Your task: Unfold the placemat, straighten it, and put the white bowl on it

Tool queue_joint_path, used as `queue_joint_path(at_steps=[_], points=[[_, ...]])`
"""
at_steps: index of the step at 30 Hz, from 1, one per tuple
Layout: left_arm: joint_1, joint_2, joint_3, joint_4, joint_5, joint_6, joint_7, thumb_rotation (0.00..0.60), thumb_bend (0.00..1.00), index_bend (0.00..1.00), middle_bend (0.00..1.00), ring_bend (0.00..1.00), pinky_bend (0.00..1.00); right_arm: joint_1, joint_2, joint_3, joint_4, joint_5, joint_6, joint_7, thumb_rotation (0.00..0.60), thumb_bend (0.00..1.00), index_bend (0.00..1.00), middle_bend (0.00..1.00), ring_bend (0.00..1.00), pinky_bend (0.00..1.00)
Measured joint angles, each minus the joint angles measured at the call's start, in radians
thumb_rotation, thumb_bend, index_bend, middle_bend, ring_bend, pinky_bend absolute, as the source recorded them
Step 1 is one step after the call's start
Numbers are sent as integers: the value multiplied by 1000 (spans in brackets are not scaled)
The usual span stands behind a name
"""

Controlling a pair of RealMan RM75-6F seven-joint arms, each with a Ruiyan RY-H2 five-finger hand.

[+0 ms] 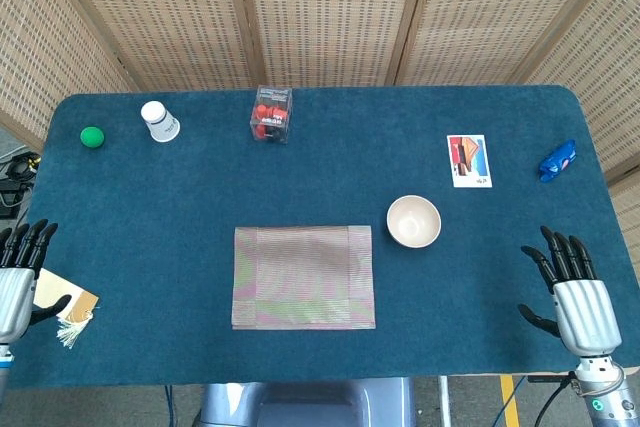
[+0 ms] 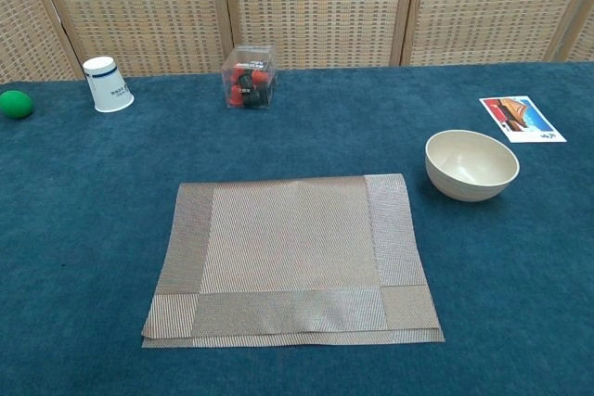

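A folding screen of woven rattan panels [image 1: 330,12] in wooden frames stands behind the table [image 1: 200,197], which is covered in dark blue cloth under even light.

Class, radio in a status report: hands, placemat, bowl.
Left hand and right hand open at table edges. Placemat folded. White bowl beside it. Nothing blocking.
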Motion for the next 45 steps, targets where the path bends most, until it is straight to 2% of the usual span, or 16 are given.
queue_joint_path(at_steps=[8, 12, 18, 25, 34, 45], points=[[-8, -7, 2, -4, 1, -12, 19, 600, 11, 0, 0, 0, 0, 39, -23, 19, -2, 4, -47, -10, 600, 94, 317, 48, 0, 0], [-16, -16, -1, -5, 6, -17, 33, 600, 11, 0, 0, 0, 0, 92, -46, 46, -14, 26, -118, -58, 600, 158, 385, 83, 0, 13], [-20, -18, -4, -1, -1, -24, 30, 600, 11, 0, 0, 0, 0, 181, -116, 98, -12, 96, -229, -140, 600, 289, 449, 110, 0, 29], [-21, -18, -5, 2, -2, -24, 23, 600, 12, 0, 0, 0, 0, 249, -211, 134, 33, 201, -340, -236, 600, 297, 446, 118, 0, 31], [-26, -20, -4, 4, -6, -34, 19, 600, 12, 0, 0, 0, 0, 299, -299, 146, 113, 269, -397, -285, 600, 343, 455, 128, 0, 45], [-30, -26, -5, 9, -14, -41, 21, 600, 12, 0, 0, 0, 0, 342, -374, 139, 199, 310, -445, -277, 600, 348, 475, 142, 0, 57]])
